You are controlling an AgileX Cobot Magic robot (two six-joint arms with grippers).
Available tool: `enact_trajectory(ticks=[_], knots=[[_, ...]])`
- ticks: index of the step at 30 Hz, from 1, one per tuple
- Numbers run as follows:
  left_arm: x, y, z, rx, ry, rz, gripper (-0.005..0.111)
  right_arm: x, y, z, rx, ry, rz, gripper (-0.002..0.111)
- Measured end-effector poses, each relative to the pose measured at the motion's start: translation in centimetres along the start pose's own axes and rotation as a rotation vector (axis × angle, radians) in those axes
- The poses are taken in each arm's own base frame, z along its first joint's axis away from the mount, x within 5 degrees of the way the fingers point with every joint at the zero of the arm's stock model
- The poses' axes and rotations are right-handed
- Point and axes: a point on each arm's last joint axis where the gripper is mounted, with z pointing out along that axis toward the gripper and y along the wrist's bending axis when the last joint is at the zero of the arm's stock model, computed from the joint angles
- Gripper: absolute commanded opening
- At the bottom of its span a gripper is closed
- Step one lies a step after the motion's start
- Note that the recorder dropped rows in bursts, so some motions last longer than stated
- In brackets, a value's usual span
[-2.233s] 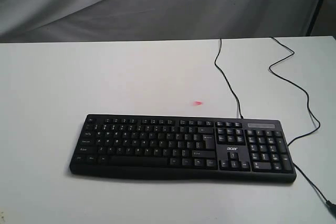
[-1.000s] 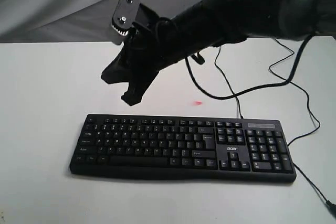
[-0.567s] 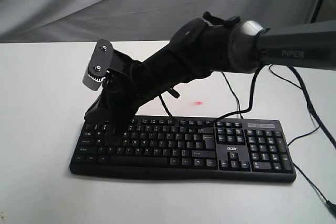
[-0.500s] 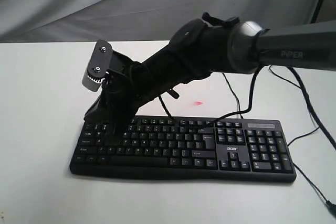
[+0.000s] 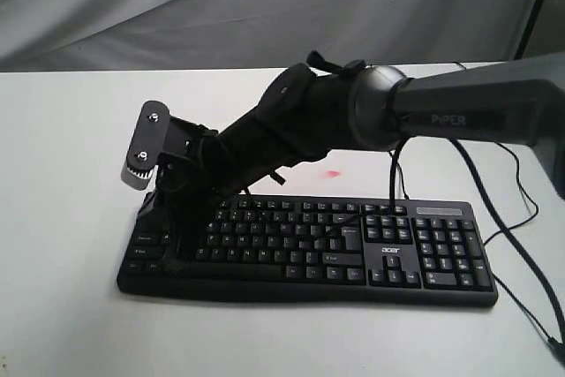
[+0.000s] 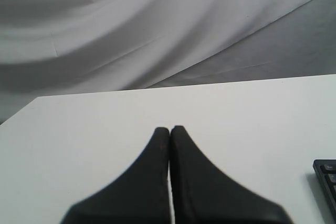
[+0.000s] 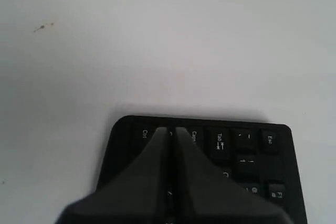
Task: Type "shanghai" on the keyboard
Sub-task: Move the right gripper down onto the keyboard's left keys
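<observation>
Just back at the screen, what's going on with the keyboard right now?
The right arm stretches across the keyboard from the right. Its right gripper is shut, with the tips down at the left end of the keys. I cannot tell whether a key is pressed. The left gripper, also shut, hangs over the table off the keyboard.

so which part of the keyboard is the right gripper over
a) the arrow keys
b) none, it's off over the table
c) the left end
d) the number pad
c: the right gripper sits shut over the left end of the keyboard, and the right wrist view shows the ctrl, caps and tab keys by its tips.
</observation>
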Motion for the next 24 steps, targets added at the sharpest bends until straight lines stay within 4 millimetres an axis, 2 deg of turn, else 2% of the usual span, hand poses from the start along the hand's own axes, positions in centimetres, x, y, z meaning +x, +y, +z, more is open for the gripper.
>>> enact_trajectory(ticks=[14, 24], knots=[[0.0, 0.0, 0.0, 0.000, 0.000, 0.000, 0.001, 1.8, -0.8, 1.8, 0.075, 0.061, 0.000, 0.000], [0.0, 0.0, 0.0, 0.000, 0.000, 0.000, 0.001, 2.1, -0.9, 1.8, 0.094, 0.083, -0.006, 0.000]])
